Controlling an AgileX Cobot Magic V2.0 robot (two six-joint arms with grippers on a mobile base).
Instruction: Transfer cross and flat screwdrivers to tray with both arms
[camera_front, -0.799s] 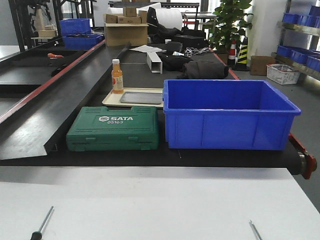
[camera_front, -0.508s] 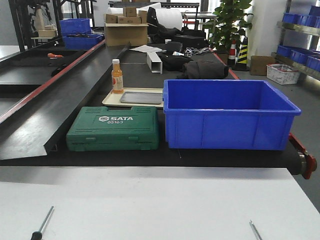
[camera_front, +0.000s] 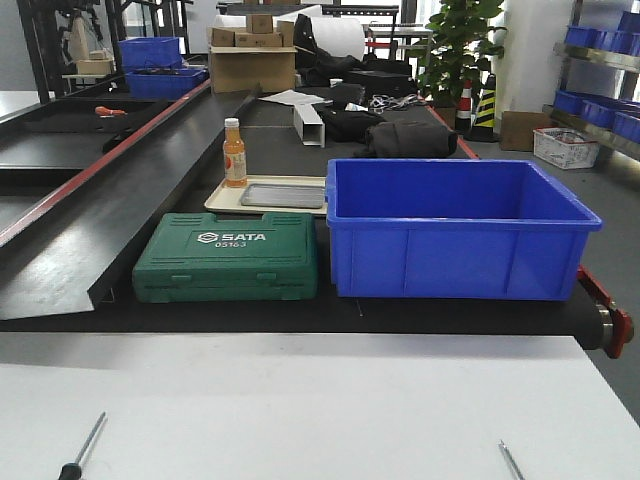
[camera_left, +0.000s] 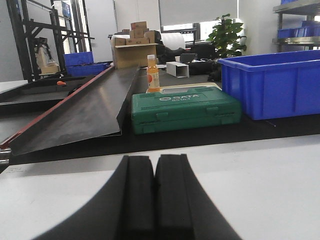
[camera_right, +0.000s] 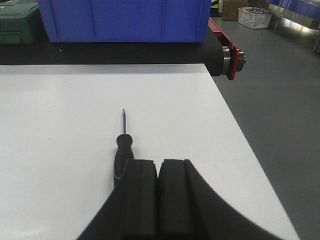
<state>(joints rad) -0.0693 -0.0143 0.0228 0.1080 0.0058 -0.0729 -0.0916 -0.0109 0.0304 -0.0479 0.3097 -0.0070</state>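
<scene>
Trouble looms if the left gripper (camera_left: 154, 200) and right gripper (camera_right: 159, 200), both pressed together and empty, descend unopened and shove the left screwdriver (camera_front: 88, 440) or right screwdriver (camera_right: 122, 144) across the white table (camera_front: 320, 400).

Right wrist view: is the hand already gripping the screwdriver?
No, the screwdriver lies flat on the white table, beside the right hand, whose fingers are shut empty.

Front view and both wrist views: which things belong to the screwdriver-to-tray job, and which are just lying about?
Job in hand:
left screwdriver
right screwdriver
tray
left gripper and right gripper, both shut and empty

Just lying about:
green tool case
blue bin
orange bottle, standing on the tray
cardboard boxes
potted plant
</scene>
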